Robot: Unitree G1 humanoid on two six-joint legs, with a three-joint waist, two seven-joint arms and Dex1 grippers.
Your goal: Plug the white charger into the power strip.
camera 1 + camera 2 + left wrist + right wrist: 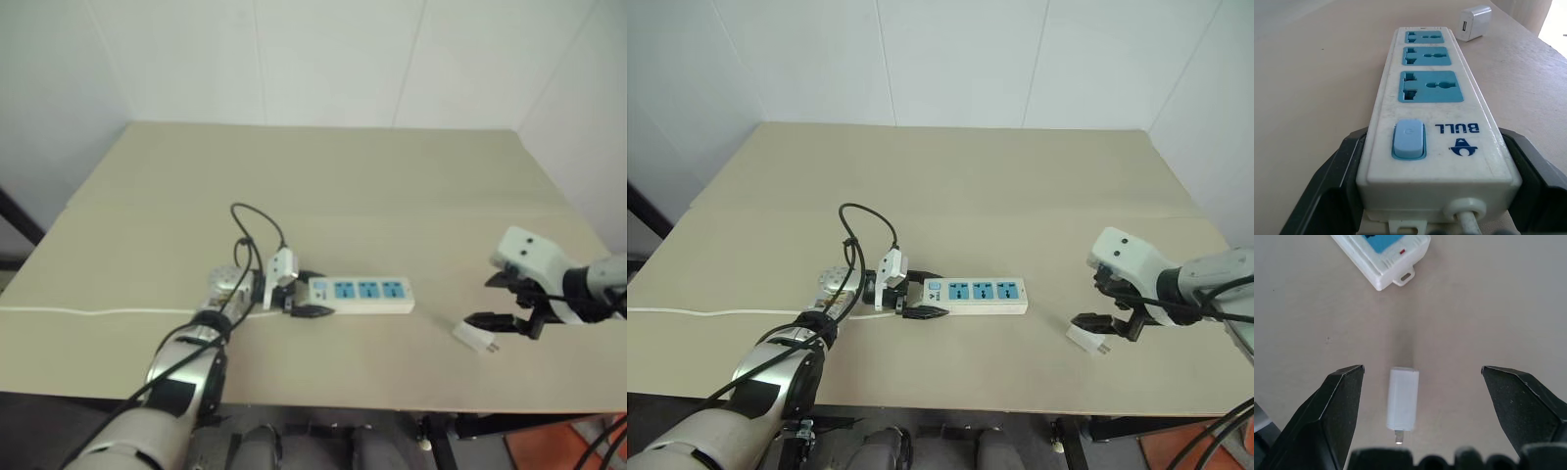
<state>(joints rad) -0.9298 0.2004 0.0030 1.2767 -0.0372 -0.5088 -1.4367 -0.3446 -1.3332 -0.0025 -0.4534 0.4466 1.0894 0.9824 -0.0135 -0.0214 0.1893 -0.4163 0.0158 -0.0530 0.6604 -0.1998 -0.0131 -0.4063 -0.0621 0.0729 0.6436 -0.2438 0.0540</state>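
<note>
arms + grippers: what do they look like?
Both arms silver-grey with black joints. Left arm carries loose black cables looping over the wrist. Each gripper, left and right, has two black angular fingers and a white boxy camera module with two dark dots.

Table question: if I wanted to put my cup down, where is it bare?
The table's whole far half, behind the power strip, is bare. The near edge is crowded: left gripper on the strip's switch end, right gripper over the white charger.

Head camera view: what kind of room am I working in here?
Probably a bare lab or test room: a plain beige table set into a corner of blank white walls, carrying a power strip and a white charger.
</note>
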